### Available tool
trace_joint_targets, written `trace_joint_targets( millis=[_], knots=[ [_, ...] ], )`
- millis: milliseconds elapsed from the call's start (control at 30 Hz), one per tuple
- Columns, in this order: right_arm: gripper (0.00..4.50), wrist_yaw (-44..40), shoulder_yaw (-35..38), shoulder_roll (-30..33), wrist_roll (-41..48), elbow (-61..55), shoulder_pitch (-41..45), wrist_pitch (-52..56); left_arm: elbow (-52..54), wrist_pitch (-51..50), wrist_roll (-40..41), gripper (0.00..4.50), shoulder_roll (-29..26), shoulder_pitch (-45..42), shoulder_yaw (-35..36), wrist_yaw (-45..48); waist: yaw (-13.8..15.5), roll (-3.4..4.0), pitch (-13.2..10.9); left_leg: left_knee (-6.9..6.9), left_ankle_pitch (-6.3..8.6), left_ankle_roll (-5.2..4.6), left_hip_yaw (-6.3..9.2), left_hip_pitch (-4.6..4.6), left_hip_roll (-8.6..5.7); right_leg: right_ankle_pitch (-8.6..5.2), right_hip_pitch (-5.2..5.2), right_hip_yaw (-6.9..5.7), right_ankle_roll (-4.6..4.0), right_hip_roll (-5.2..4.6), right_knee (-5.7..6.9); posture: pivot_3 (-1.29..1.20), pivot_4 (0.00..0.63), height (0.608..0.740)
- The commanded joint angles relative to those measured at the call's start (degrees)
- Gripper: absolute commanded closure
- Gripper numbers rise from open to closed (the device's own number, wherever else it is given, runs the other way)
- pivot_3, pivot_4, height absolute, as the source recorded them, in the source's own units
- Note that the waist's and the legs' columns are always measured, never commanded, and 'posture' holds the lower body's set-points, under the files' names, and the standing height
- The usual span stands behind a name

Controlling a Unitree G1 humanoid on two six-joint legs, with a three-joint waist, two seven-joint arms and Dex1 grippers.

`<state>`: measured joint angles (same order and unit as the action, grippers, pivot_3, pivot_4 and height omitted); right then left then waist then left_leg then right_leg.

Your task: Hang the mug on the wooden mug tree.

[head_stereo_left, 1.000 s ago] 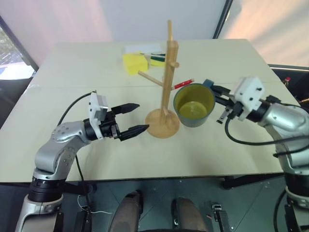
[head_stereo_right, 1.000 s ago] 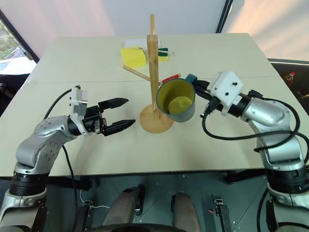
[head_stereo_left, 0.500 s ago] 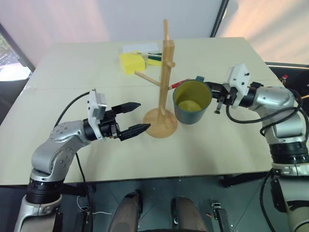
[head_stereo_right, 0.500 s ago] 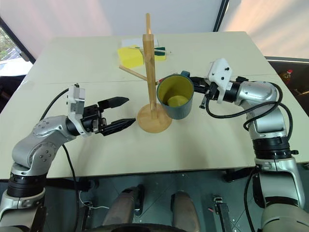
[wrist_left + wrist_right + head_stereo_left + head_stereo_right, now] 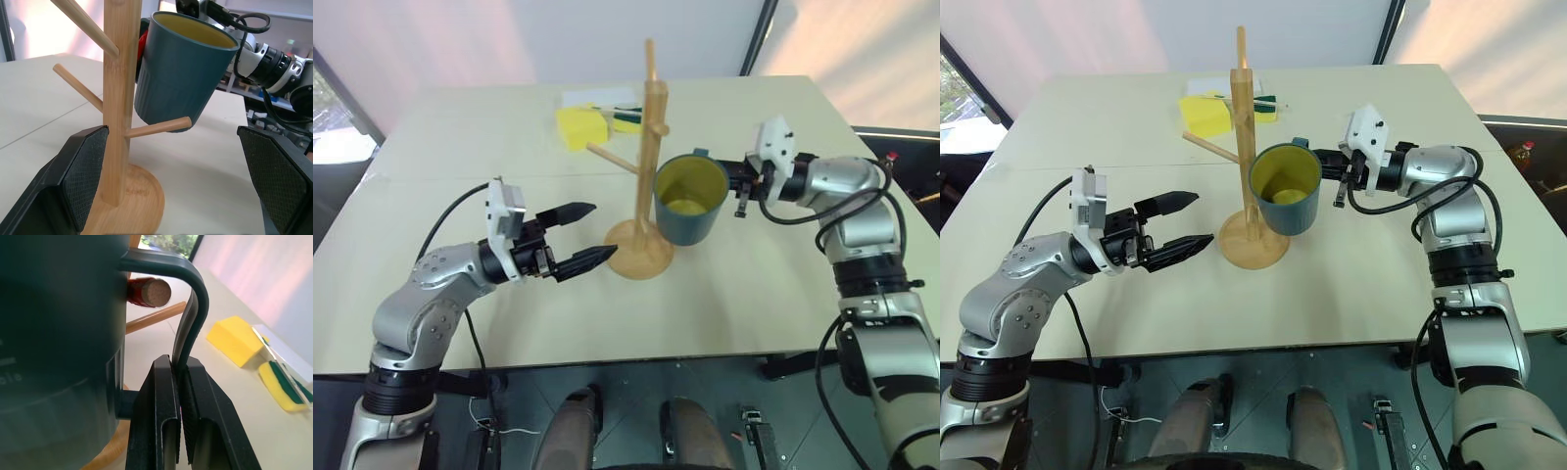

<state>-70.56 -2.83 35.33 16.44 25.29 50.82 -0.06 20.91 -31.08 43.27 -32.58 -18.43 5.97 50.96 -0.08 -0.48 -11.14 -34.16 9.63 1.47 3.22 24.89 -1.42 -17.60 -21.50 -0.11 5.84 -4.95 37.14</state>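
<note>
On table [image 5: 783, 284], centre: wooden mug tree [image 5: 647, 176], upright on round base, angled pegs out to several sides. Mug [image 5: 688, 199] held off the table just right of the pole, upright, yellow inside showing, body near or against the pole, contact not clear. Right gripper [image 5: 180, 396] clamped tight on mug handle [image 5: 191, 308], fingers [image 5: 161, 401] pinching the loop from both sides, arm reaching in from the right. Red-tipped peg [image 5: 146, 292] just beside the handle loop, through it or only behind it cannot tell. From left wrist view, lower peg [image 5: 156, 128] sticking out under mug bottom, touching or just under, unclear. Left gripper [image 5: 582, 235] spread apart, empty, hovering above table just left of tree base, pointing toward it, no contact. Far side of table: yellow sponge [image 5: 579, 127], second sponge with green face [image 5: 281, 382], white paper [image 5: 597, 97] beside them.
</note>
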Motion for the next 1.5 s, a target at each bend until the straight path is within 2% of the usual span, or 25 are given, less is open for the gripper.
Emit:
trace_joint_targets(
  millis=[33,100,133,167,367,767,1067,1167,1300,1500],
  knots=[
    [4.49,-1.1,1.2,-0.1,0.3,0.7,2.4,-0.9,2.3,0.4,1.0,0.00,-0.7,-0.3,1.5,-0.1,-0.1,0.00,0.0,0.00,0.00,0.01,0.00,0.00,0.00,0.00,0.00,0.00,0.01,0.00,0.01,0.00,0.150,0.740],
    [4.49,-1.4,1.2,-0.2,0.2,1.2,2.7,-1.0,2.2,0.5,1.0,0.00,-0.7,-0.4,1.6,-0.2,-0.3,0.00,0.0,0.00,0.00,0.01,0.00,0.00,0.00,0.00,0.00,0.00,0.01,0.00,0.00,0.00,0.150,0.740],
    [3.82,-1.4,1.3,-0.3,0.2,1.3,2.8,-1.0,2.3,0.5,1.0,0.00,-0.7,-0.5,1.7,-0.3,-0.4,0.00,0.0,0.00,0.00,0.01,0.00,0.00,0.00,0.00,0.00,0.00,0.01,0.00,0.00,0.00,0.150,0.740],
    [3.55,-1.4,1.3,-0.4,0.2,1.5,2.9,-1.1,2.2,0.6,1.0,0.00,-0.7,-0.6,1.7,-0.4,-0.6,0.00,0.0,0.00,0.00,0.01,0.00,0.00,-0.01,0.01,0.00,0.00,0.01,-0.01,0.01,0.00,0.150,0.740],
    [0.49,-0.4,1.8,-0.3,-0.3,1.4,3.2,-2.2,2.0,0.9,1.0,0.00,-0.7,-0.9,2.0,-0.4,-0.7,0.00,0.0,0.00,0.00,0.01,0.00,0.00,0.00,0.02,-0.03,0.00,0.04,0.01,0.07,0.00,0.150,0.740],
    [0.49,1.1,5.2,4.1,0.6,-1.1,2.5,-0.4,0.8,1.3,0.6,0.00,-0.4,-1.6,1.5,0.1,-0.6,0.00,0.0,0.00,-0.01,0.02,0.00,0.00,0.00,0.04,-0.03,0.01,0.07,0.01,0.09,0.00,0.150,0.740],
    [0.49,11.2,14.8,6.5,4.4,-6.5,-6.9,6.3,-3.1,5.7,-4.4,0.00,1.4,0.0,2.5,-4.3,-0.5,0.00,0.0,-0.01,-0.01,0.02,0.00,0.00,-0.02,0.03,0.01,0.01,0.06,-0.04,0.07,0.00,0.150,0.740],
    [0.49,17.8,19.0,3.1,6.5,-11.0,-15.7,8.2,-6.9,8.5,-8.6,0.00,2.9,1.2,3.9,-9.3,-0.5,-0.01,0.0,-0.02,-0.01,0.01,-0.01,-0.04,-0.02,0.04,0.04,0.03,0.06,-0.04,0.08,0.00,0.150,0.740],
    [0.49,25.0,20.5,-4.0,7.9,-17.1,-27.4,9.8,-13.5,13.7,-14.0,0.00,6.2,3.4,5.7,-15.5,-0.6,-0.02,0.0,0.05,-0.01,0.01,0.00,-0.20,0.02,0.05,0.12,0.03,0.09,-0.02,0.13,0.00,0.150,0.740],
    [0.49,30.3,19.3,-10.9,7.3,-18.5,-33.6,9.2,-19.5,18.4,-18.6,0.00,9.8,4.7,7.1,-21.5,-0.6,0.02,0.0,-0.02,-0.07,0.09,-0.07,-0.31,0.00,0.07,0.11,0.12,0.10,0.01,0.31,0.00,0.150,0.740]
  ],
)
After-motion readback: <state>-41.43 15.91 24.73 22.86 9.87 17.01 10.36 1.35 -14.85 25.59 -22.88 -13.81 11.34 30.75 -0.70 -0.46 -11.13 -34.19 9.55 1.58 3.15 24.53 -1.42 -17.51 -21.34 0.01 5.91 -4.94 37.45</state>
